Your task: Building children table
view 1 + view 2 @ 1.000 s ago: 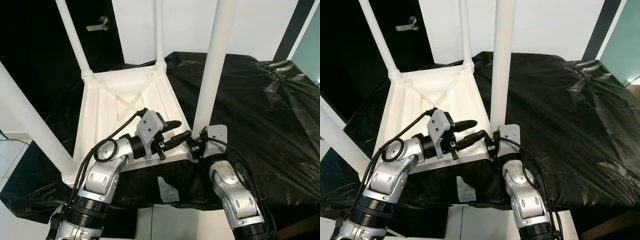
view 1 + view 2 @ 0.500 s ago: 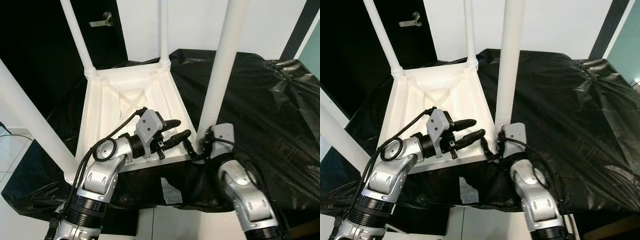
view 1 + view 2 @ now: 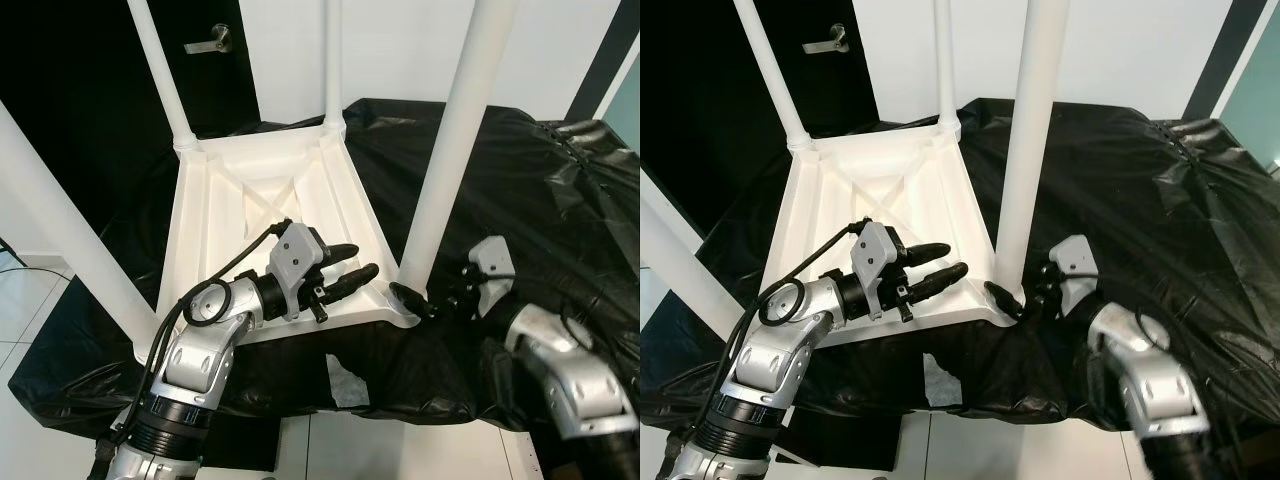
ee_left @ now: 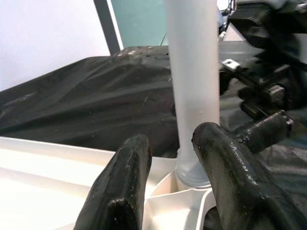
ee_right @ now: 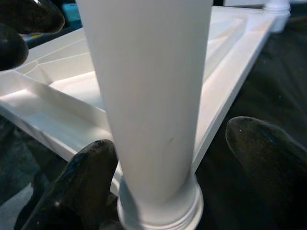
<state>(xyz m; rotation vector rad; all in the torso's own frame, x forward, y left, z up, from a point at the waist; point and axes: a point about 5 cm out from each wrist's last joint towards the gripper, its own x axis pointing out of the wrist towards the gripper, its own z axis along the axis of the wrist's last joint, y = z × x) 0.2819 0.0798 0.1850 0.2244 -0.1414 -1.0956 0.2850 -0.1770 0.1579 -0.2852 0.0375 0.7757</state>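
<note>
From the left eye view, the white children's table [image 3: 262,215] lay upside down on a surface draped in black plastic sheet [image 3: 540,220], its four legs pointing up. The left arm was bent at the elbow and reached in over the table's near edge, its left gripper [image 3: 352,265] hanging with jaws parted and holding nothing, just short of the near right leg [image 3: 445,180]. The right arm came in low from the right, its right gripper [image 3: 425,305] at the foot of that leg, at the table's near right corner.

In the left wrist view, the two black fingers [image 4: 120,191] stood apart, with the leg's socket beyond them.

In the right wrist view, the right gripper's fingers [image 5: 81,177] sat open on either side of the leg's base collar, not pressing on it.
</note>
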